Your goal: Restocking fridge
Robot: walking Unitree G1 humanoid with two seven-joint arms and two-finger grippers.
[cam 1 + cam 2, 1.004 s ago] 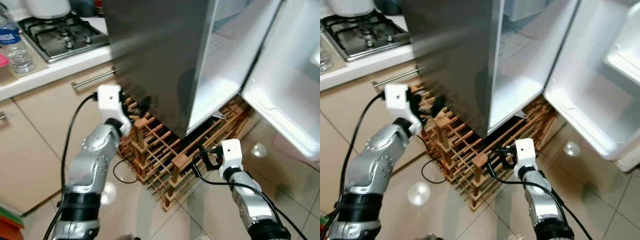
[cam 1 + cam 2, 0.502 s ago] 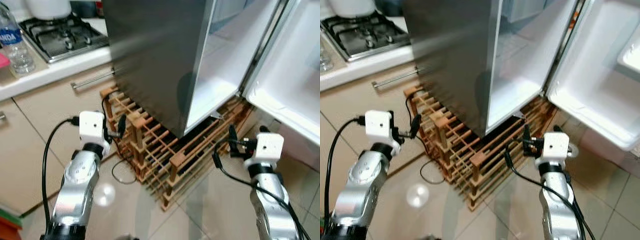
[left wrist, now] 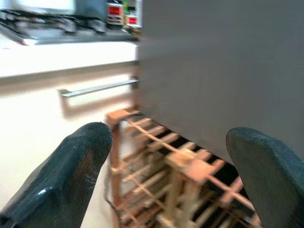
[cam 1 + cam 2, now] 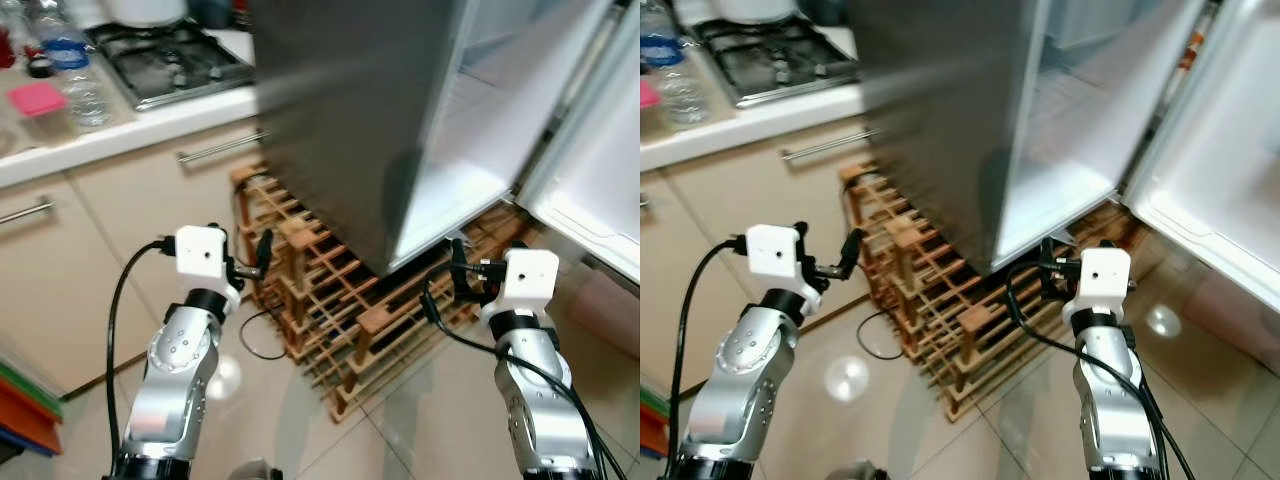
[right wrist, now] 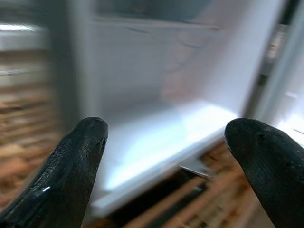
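Note:
The fridge has a grey side panel and stands on a wooden lattice rack. Its door is swung wide to the right, showing a bare white interior. My left gripper hovers low by the rack's left corner, fingers spread wide, open and empty. My right gripper floats just below the fridge's open bottom edge, facing the white interior. It is open too, with nothing between its fingers.
A kitchen counter runs along the left with a gas hob, a water bottle and a pink-lidded tub. Below it are cabinet fronts with bar handles. A black cable lies on the tiled floor by the rack.
The camera has swung left, bringing more counter into view. My left arm has moved away from the fridge's side panel, staying low by the rack. My right gripper has risen toward the fridge opening.

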